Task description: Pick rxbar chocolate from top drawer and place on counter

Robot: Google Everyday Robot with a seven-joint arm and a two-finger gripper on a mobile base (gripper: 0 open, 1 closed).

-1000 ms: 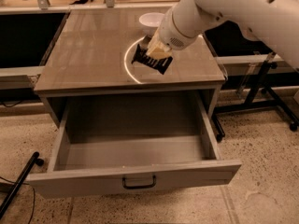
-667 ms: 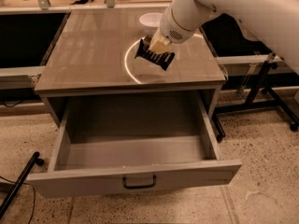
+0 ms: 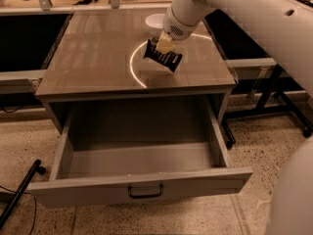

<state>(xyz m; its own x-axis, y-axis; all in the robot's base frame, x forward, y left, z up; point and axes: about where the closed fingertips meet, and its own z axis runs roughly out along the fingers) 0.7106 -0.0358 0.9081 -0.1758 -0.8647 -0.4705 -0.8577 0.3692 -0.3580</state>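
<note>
The rxbar chocolate point(image 3: 163, 58), a dark wrapper with light lettering, hangs tilted in my gripper point(image 3: 164, 47) just above the counter point(image 3: 98, 58), over the bright curved line. The gripper's pale fingers are opening at the bar's upper edge. My white arm reaches in from the upper right. The top drawer point(image 3: 142, 180) is pulled fully open below the counter; nothing shows inside it, and its dark bail handle point(image 3: 145, 191) sits at the centre of the front panel.
A white bowl point(image 3: 155, 21) stands on the counter's far edge, just behind the gripper. Dark table frames and legs point(image 3: 274, 97) stand to the right. A black pole point(image 3: 19, 192) lies on the speckled floor at the left.
The gripper with the bar has moved further back over the counter, toward the white bowl. The drawer has stayed open.
</note>
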